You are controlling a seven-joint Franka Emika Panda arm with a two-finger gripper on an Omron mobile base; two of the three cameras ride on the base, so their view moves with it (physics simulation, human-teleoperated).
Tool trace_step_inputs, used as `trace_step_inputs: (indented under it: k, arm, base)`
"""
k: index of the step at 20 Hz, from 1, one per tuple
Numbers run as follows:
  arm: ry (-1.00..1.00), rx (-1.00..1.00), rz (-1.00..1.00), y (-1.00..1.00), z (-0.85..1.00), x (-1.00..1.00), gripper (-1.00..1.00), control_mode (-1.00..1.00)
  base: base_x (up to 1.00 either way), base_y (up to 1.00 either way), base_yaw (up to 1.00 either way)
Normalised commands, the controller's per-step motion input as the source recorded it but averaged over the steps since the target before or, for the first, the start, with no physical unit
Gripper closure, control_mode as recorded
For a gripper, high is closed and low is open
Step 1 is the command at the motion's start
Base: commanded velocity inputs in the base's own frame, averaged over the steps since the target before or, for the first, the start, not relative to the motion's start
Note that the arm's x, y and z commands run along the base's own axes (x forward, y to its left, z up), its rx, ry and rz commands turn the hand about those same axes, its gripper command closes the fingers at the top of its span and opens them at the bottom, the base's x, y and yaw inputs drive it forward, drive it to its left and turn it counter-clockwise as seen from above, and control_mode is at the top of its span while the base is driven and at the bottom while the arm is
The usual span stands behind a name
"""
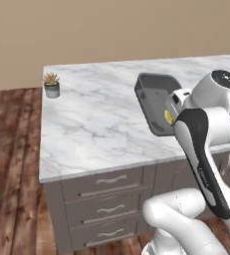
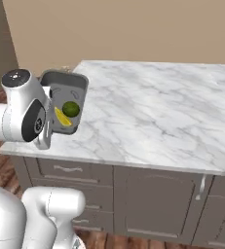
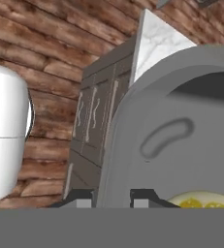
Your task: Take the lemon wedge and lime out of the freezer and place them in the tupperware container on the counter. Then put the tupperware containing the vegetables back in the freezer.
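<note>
Small potted succulent (image 1: 51,84) at far corner; wood plank floor (image 1: 9,169) below.

Flat, even rendered light, moderately bright, no clear source. White-and-grey marbled counter top (image 1: 96,124) reads evenly lit with no glare; soft dim shading under its front overhang on the grey drawer fronts (image 1: 104,201). Opaque dark grey plastic tub (image 2: 67,104) is shaded darker inside. Small grey pot with a succulent (image 1: 51,85) throws barely any shadow. Both base views slightly soft and low-res. Hand view blurry up close, brown wood-plank floor (image 3: 45,53) coarse.
</note>
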Motion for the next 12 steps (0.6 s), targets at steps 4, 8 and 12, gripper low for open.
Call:
trace_step_inputs:
  k: [4, 8, 12]
  arm:
    - [0.0, 0.0, 0.0, 0.0, 0.0, 0.0, 1.0, 1.0]
    - [0.0, 0.0, 0.0, 0.0, 0.0, 0.0, 1.0, 1.0]
    - [0.0, 0.0, 0.0, 0.0, 0.0, 0.0, 1.0, 1.0]
  base:
    - [0.09, 0.78, 0.6]
    - [0.0, 0.66, 0.79]
    - [0.0, 0.65, 0.81]
